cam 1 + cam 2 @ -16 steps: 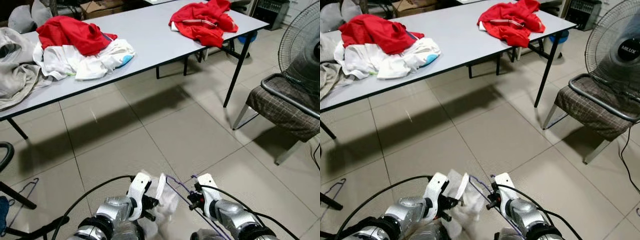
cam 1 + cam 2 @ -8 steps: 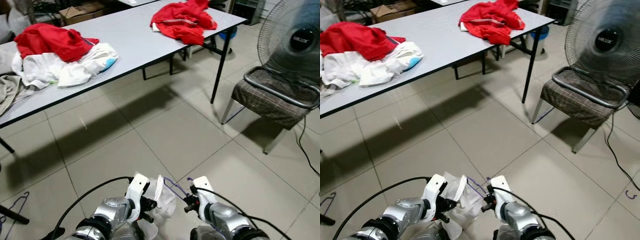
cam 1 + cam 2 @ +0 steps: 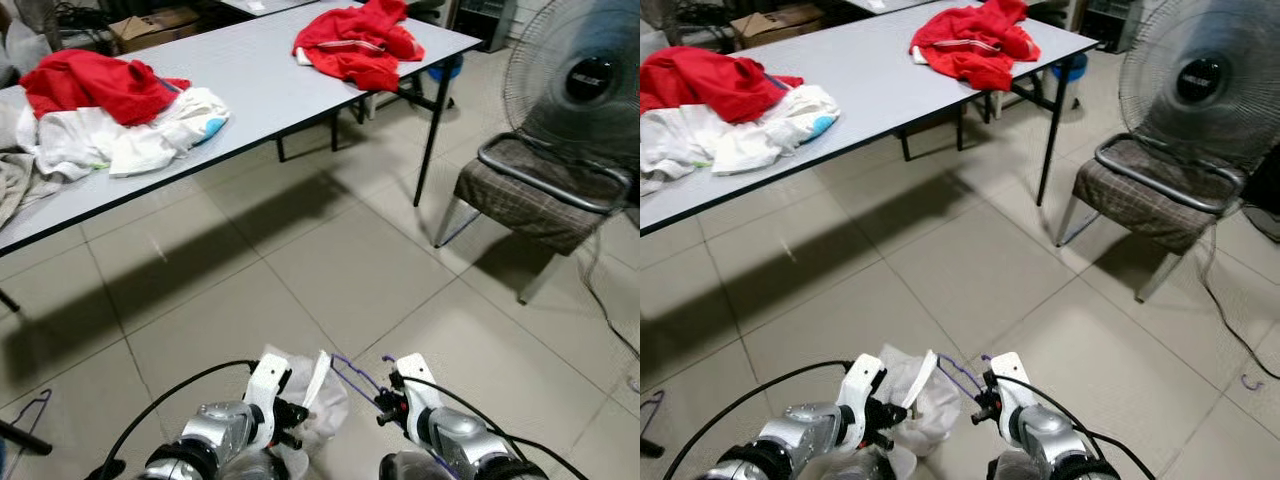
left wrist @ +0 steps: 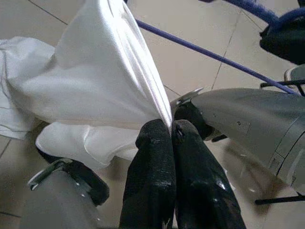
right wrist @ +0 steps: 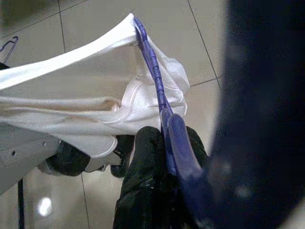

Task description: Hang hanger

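- The hanger (image 3: 352, 372) is a thin purple wire one, low in the centre of your head view, held between your two grippers above the tiled floor (image 3: 330, 270).
- Your right gripper (image 5: 164, 157) has its black fingers pressed together on the hanger's wire; in the right wrist view the purple wire runs up from the fingers into white cloth.
- Your left gripper (image 4: 170, 131) pinches a fold of the white garment (image 3: 320, 395), its two fingers closed tight on the fabric.
- The white garment hangs bunched between the two grippers, draped over one end of the hanger.
- A long grey table (image 3: 270, 85) stretches across the upper left of the head view.
- A red garment (image 3: 355, 42) lies near the table's right end, at the top centre of the frame.
- A pile of red and white clothes (image 3: 115, 115) sits on the table at the upper left.
- A chair (image 3: 545, 195) with a checked seat stands at the right edge of the frame, and a standing fan (image 3: 580, 80) is just behind it in the upper right corner.
- Another wire hanger (image 3: 30, 408) lies on the floor at the lower left edge.
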Motion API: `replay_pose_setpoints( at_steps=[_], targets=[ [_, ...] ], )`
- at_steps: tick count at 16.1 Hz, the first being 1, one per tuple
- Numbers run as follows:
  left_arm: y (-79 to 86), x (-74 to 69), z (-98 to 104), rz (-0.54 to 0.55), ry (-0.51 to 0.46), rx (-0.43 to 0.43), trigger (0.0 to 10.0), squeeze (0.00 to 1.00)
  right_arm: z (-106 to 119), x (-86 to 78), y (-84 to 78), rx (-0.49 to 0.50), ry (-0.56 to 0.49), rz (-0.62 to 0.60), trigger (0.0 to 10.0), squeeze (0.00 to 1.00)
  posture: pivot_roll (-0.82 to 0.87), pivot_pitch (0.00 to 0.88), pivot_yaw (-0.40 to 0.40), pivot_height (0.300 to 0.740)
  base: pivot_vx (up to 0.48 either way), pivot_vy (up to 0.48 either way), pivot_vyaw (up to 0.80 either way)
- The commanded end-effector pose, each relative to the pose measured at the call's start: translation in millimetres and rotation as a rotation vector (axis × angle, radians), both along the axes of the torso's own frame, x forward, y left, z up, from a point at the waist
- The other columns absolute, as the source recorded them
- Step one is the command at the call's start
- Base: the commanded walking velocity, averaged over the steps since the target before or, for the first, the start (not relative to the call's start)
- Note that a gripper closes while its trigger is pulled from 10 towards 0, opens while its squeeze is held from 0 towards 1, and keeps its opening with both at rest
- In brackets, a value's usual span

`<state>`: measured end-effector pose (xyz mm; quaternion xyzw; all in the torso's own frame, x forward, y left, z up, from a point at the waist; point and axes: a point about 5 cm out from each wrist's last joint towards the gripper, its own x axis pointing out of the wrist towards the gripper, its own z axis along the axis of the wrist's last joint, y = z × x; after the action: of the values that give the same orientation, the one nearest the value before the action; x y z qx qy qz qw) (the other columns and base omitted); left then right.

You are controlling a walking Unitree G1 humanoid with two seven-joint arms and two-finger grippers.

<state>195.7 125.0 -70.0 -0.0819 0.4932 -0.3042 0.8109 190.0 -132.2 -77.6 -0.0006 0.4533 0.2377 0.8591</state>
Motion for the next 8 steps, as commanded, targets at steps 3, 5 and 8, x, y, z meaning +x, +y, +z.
replay_pose_setpoints(
  at_steps=[3,5,8],
  targets=[
    [0.9,5.4,2.6,0.022,-0.008,0.0,0.0,0.0,-8.4,-18.6,-3.8,0.03,0.047,-0.031,10.0,0.0,-0.13,0.0,0.063,0.74,0.0,0.0,0.0],
    [0.6,7.5,3.7,0.033,-0.013,-0.004,0.0,0.0,-11.5,-28.9,-9.3,0.038,0.047,-0.034,10.0,0.0,-0.13,0.0,0.06,0.74,0.0,0.0,0.0],
    [-0.8,9.8,4.9,0.036,-0.02,-0.007,0.0,0.0,-8.4,-22.4,-7.8,0.041,0.032,-0.019,10.0,0.0,-0.13,0.0,0.06,0.74,0.0,0.0,0.0]
  ],
)
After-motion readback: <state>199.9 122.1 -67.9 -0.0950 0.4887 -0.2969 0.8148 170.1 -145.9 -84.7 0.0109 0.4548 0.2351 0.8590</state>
